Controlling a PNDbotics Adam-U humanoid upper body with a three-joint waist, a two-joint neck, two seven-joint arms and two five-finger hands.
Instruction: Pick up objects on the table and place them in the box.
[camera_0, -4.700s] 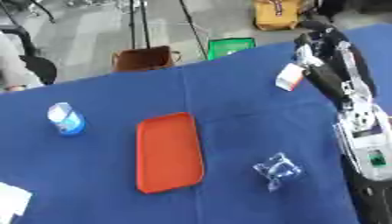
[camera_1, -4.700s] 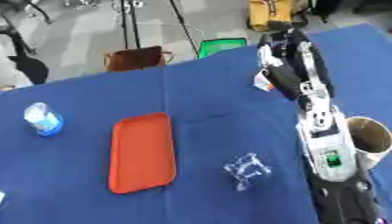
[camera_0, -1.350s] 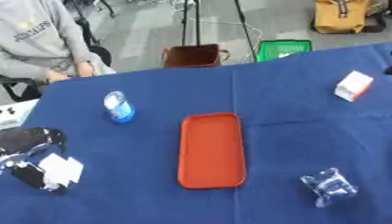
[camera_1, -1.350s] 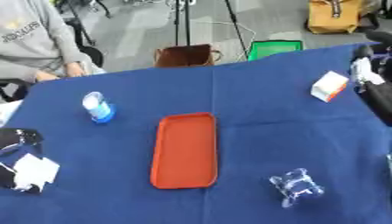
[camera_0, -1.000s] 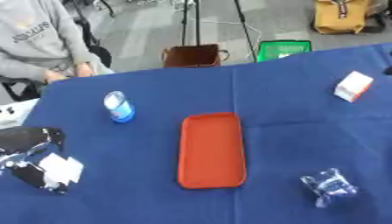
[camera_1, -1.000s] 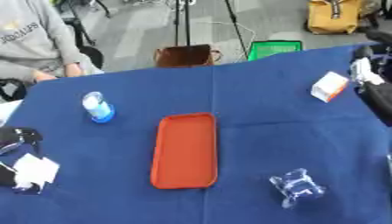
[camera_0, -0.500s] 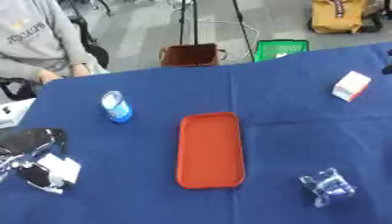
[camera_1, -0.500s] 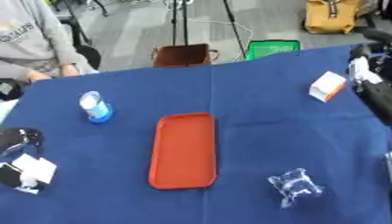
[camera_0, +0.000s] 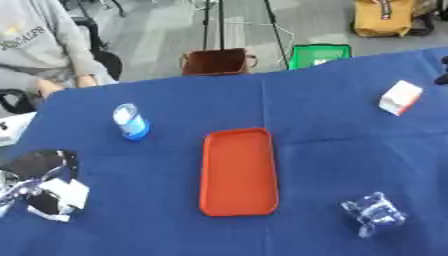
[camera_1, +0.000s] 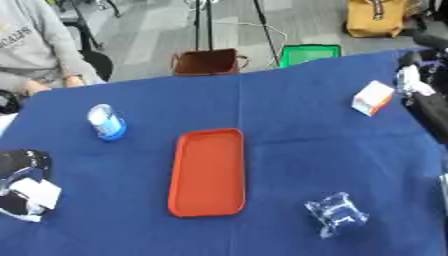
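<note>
Left hand (camera_0: 35, 187) lay at table's left edge, fingers' state unclear. Blue-and-white cylindrical can (camera_0: 131, 121) stood upright left of flat orange plastic tray (camera_0: 238, 171). Crumpled clear plastic wrapper (camera_0: 374, 214) near right. White-and-orange small carton (camera_1: 373, 98) far right, just beside right hand (camera_1: 422, 75), grip indiscernible.

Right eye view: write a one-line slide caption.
Empty orange tray lies mid-table on the blue cloth, ringed by a blue-white can, a small white-orange box and crumpled clear plastic.
</note>
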